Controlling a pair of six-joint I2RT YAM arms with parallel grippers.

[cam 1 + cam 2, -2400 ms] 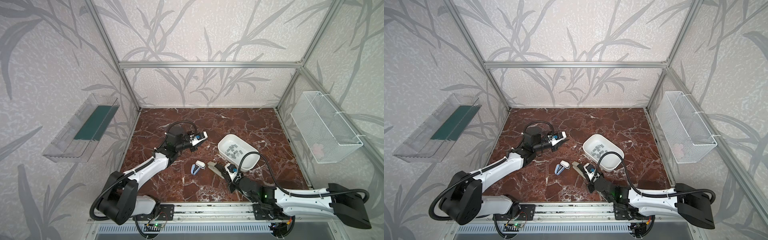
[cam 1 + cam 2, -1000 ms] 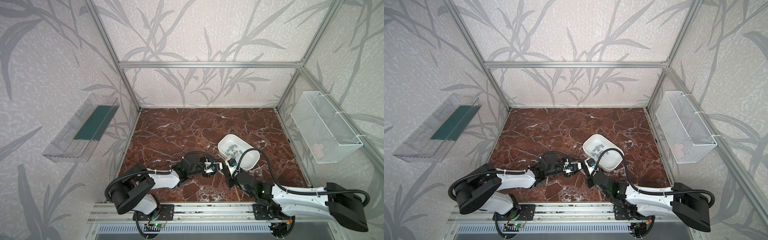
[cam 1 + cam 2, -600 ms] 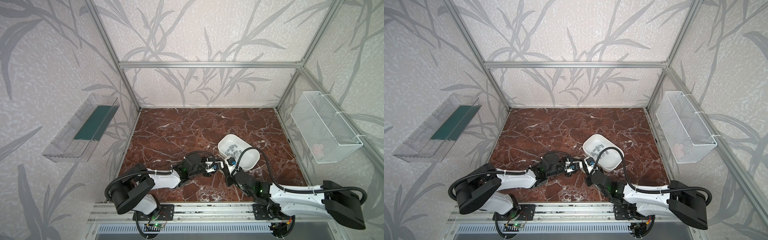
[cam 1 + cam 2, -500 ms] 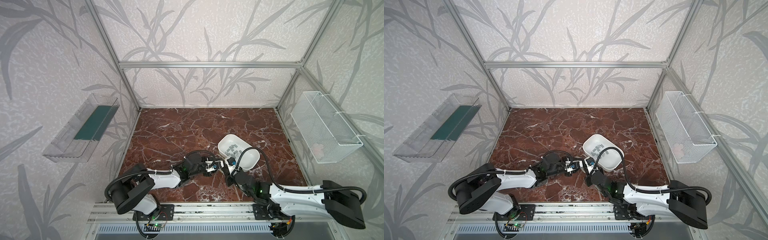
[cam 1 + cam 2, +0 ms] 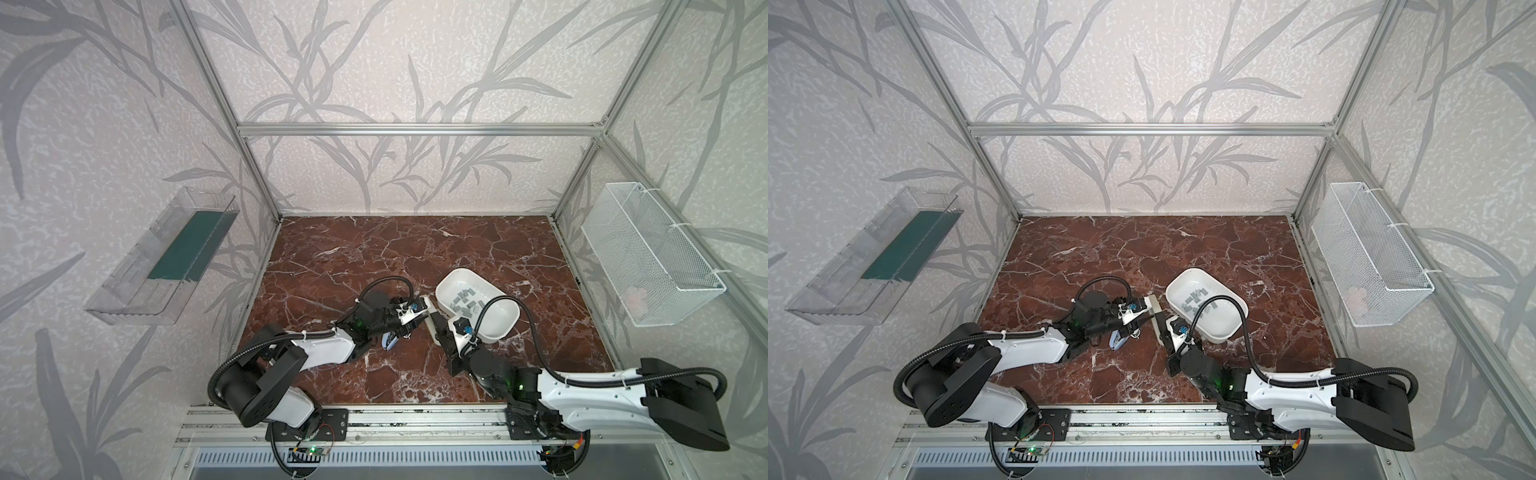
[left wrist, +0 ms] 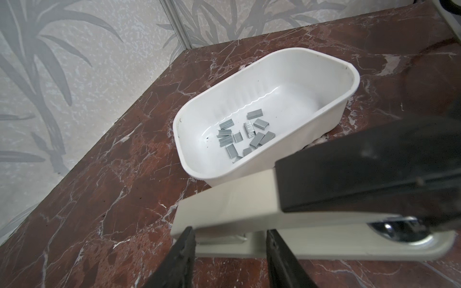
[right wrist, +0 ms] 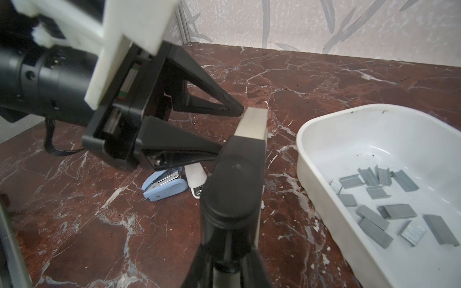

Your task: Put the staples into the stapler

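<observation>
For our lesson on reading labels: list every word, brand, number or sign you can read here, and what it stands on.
No readable text in any view.
Grey and black stapler: no brand or marking shows.
Small blue stapler, white tray, staples: plain, unmarked.
Circuit board: too small to read.
</observation>
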